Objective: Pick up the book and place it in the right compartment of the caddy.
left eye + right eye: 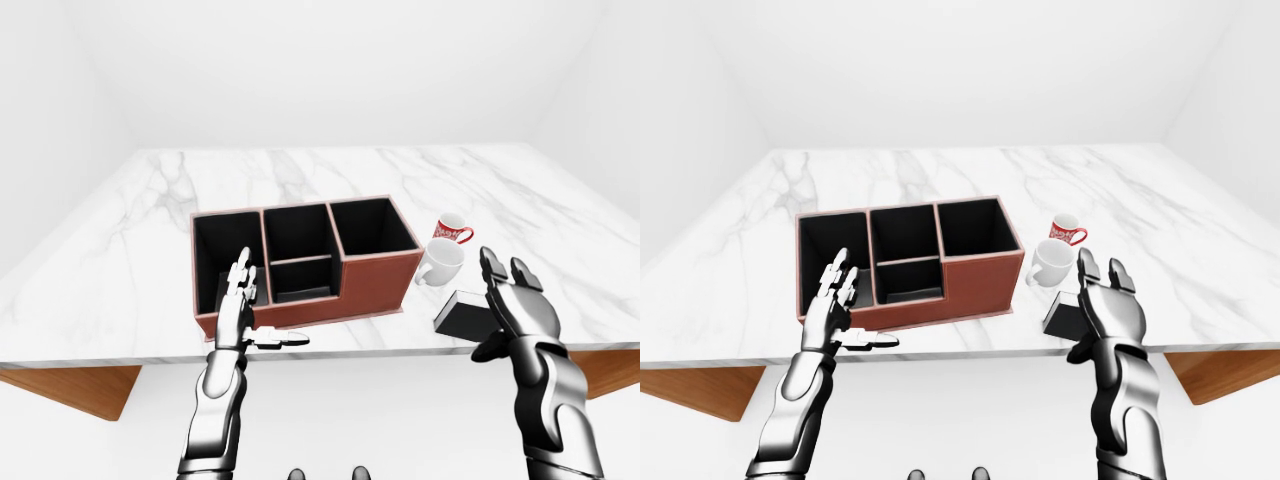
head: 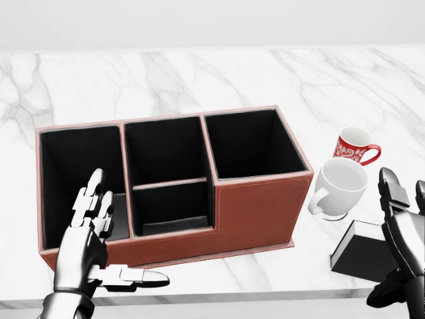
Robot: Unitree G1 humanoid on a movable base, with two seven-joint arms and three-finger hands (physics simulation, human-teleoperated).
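The book (image 2: 362,254), black with white page edges, stands upright on the marble table near its lower edge, right of the caddy; it also shows in the left-eye view (image 1: 462,314). The reddish-brown caddy (image 2: 262,207) has black-lined compartments; its right compartment (image 2: 249,143) holds nothing. My right hand (image 2: 402,249) is open, fingers up, just right of the book and partly over it. My left hand (image 2: 96,249) is open and empty, at the caddy's lower left corner.
A white mug (image 2: 340,188) and a red patterned mug (image 2: 354,146) stand close together behind the book, right of the caddy. The marble table (image 1: 330,175) stretches away above the caddy. Its near edge (image 1: 380,345) runs just below the hands.
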